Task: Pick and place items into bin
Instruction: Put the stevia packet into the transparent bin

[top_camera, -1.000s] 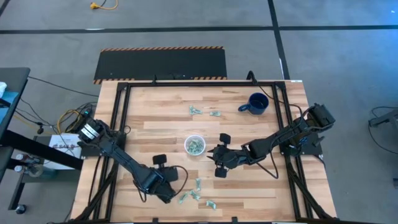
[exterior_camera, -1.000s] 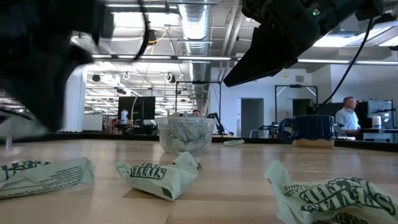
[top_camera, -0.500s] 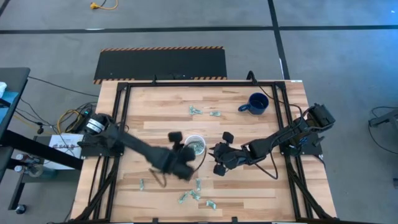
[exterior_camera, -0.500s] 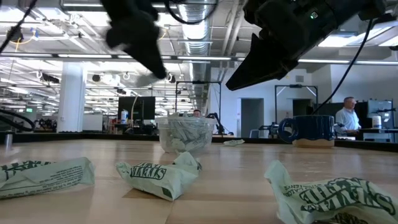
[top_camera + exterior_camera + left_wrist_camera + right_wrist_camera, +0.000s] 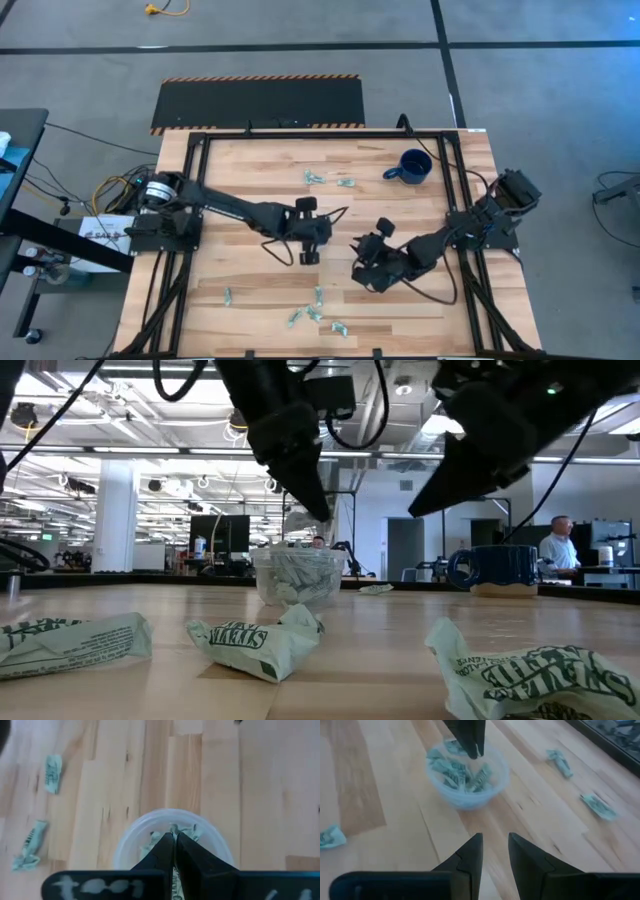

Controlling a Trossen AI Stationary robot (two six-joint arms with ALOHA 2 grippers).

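My left gripper point(image 5: 309, 233) hangs fingers down over the clear plastic cup point(image 5: 125, 851), which it hides in the high view. The cup point(image 5: 297, 574) stands on its base and holds several green-and-white wrappers point(image 5: 462, 772). The left fingers are shut, with a pale sliver of wrapper at their tips. My right gripper point(image 5: 366, 258) is open and hovers above the table, right of the cup and a little nearer. More wrappers lie loose near the near edge point(image 5: 312, 313) and toward the far edge point(image 5: 316, 178). My left gripper pinches a small wrapper point(image 5: 173, 827) between its two fingertips, coming from above and pointing down. Only a pale bit shows past the tips. It is lifted clear, just over the cup's open mouth.
A dark blue mug point(image 5: 412, 166) stands near the far right corner. One lone wrapper point(image 5: 228, 297) lies toward the near left. Black frame rails point(image 5: 190, 190) run along the table's sides. Bare wood lies between the cup and the mug.
My left gripper has risen from the wrappers by the near edge and swung toward the far edge and right, ending over the cup, fingers pointing down. My right gripper has drawn back a little toward the right and near edge.
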